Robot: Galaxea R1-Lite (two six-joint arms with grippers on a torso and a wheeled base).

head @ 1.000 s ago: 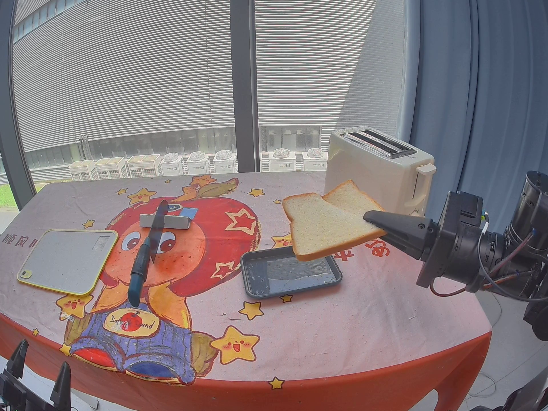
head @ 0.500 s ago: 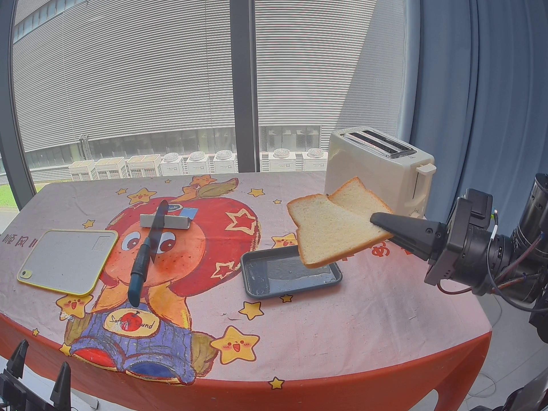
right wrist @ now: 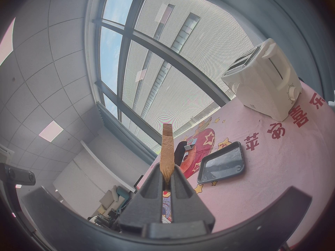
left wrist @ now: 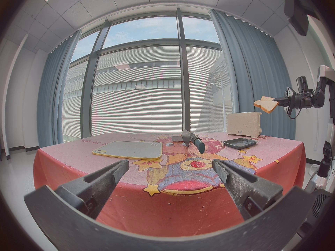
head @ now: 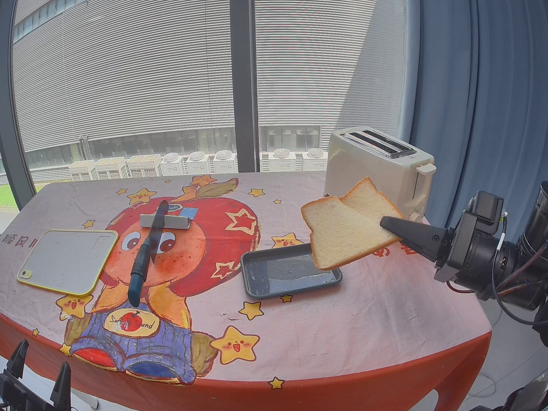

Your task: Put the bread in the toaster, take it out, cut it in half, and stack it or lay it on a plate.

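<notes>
Gripping the bread (head: 342, 229) in the right jaws, shut tight on the crust at its 3 o'clock edge. Looks like a single slice, held tilted in the air and well clear of the desk (head: 365, 326). Hanging just in front of the toaster (head: 377, 166), at about 1 o'clock from the dark tray (head: 279, 275) and partly over that tray's far right corner. From the right wrist view, seen edge-on, standing straight up out of the closed jaws.

Placing the toaster at 2 o'clock on the desk, slots facing up, lever toward the right arm.

At 9 o'clock from the tray: a knife (head: 142, 252), blade propped across a small grey block (head: 164, 221). Farther out at 9 o'clock, lying flat: a pale cutting board (head: 67, 260).

Holding the left jaws spread wide with nothing between them, low off the desk's 7 o'clock edge.
</notes>
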